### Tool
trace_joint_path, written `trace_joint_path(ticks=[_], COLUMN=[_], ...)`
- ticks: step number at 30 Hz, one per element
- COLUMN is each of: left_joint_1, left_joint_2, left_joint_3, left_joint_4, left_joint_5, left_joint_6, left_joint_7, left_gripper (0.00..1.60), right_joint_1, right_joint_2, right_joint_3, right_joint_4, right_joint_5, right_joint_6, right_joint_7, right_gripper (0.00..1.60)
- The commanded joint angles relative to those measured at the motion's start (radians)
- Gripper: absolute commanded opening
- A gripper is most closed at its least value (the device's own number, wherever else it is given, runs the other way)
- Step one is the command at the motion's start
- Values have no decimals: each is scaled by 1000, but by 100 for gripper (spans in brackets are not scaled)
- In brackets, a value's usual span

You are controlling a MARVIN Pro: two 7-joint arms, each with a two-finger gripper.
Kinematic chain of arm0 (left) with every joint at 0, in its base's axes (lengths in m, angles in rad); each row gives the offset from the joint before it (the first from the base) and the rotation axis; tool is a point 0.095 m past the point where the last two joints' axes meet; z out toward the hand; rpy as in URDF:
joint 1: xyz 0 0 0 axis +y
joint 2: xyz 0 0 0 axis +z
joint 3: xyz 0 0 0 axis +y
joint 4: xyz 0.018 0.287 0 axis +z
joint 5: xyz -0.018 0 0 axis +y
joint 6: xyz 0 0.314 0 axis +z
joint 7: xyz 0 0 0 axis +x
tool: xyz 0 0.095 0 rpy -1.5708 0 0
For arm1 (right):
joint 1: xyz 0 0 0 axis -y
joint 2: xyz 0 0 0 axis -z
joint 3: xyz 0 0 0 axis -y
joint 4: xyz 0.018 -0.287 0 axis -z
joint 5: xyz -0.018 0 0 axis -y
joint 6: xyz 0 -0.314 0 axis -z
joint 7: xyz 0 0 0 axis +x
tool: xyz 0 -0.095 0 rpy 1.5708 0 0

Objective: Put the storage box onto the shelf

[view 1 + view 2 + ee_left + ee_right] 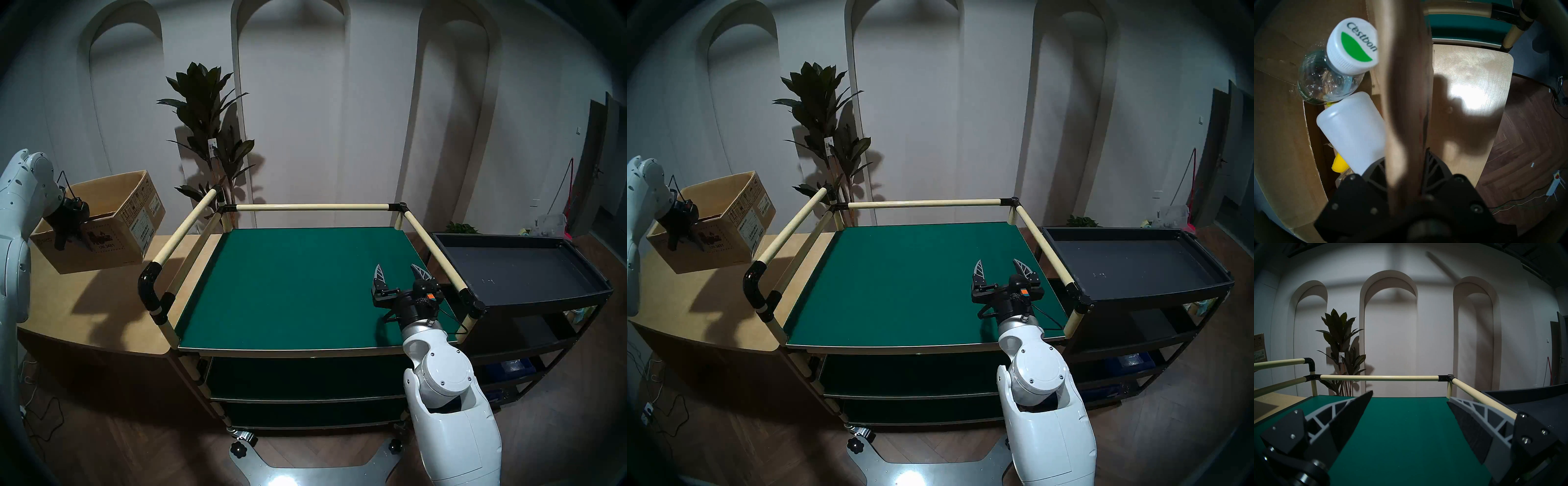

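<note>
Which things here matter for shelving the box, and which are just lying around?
Job: box, left gripper clamped on its wall, green shelf.
Lying about: plant, black cart, wooden counter, open right gripper.

The shelf's (295, 281) green top board lies bare inside cream rails (312, 206) on three sides; only the open right gripper (400, 271) hovers near its right edge.

Left gripper (73, 234) is clamped tight on the near wall of the box (112, 237), arm reaching in from the box's left. Right gripper (400, 275) sits level above the shelf (288, 288), well clear of the box, fingers spread wide.
</note>
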Motion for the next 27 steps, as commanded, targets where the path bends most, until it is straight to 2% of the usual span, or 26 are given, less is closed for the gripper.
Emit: trace_joint_path(ticks=[1,27], left_joint_1=[-108,-223], left_joint_2=[0,-74], left_joint_3=[13,57], left_joint_4=[-30,-22], left_joint_5=[17,65], left_joint_6=[-6,-22], left_joint_7=[-73,-73], left_gripper=[0,0], right_joint_1=[6,6], right_joint_2=[-1,-1], right_joint_3=[1,1], right_joint_4=[-24,-21], right_joint_5=[1,0], right_joint_6=[-7,-7], right_joint_7=[-1,-1], right_gripper=[160,160])
